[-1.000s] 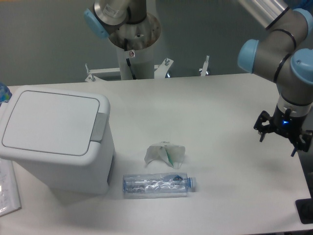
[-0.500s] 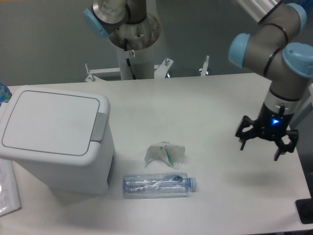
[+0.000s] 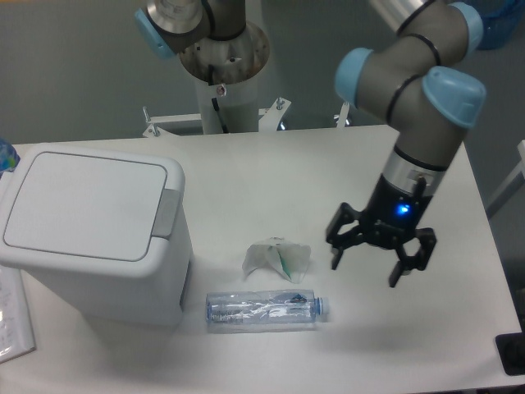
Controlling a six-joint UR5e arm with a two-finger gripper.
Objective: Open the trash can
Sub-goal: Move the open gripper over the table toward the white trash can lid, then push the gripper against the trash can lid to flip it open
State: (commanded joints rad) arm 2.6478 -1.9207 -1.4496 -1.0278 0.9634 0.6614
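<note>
trash can [image 3: 94, 234] is sitting at the table's left side, lid lying flat, grey push tab [image 3: 166, 215] untouched. gripper [image 3: 381, 257] is hovering well apart at the right, jaws spread, gripping nothing; opening is not yet begun.

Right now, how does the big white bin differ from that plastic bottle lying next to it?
The trash can is far bigger than the bottle. The trash can is opaque white and boxy, while the bottle is clear, slim and looks crumpled. The trash can stands upright with its lid shut; the bottle lies on its side, blue cap pointing right. Both rest on the white table, and the gripper touches neither.
</note>
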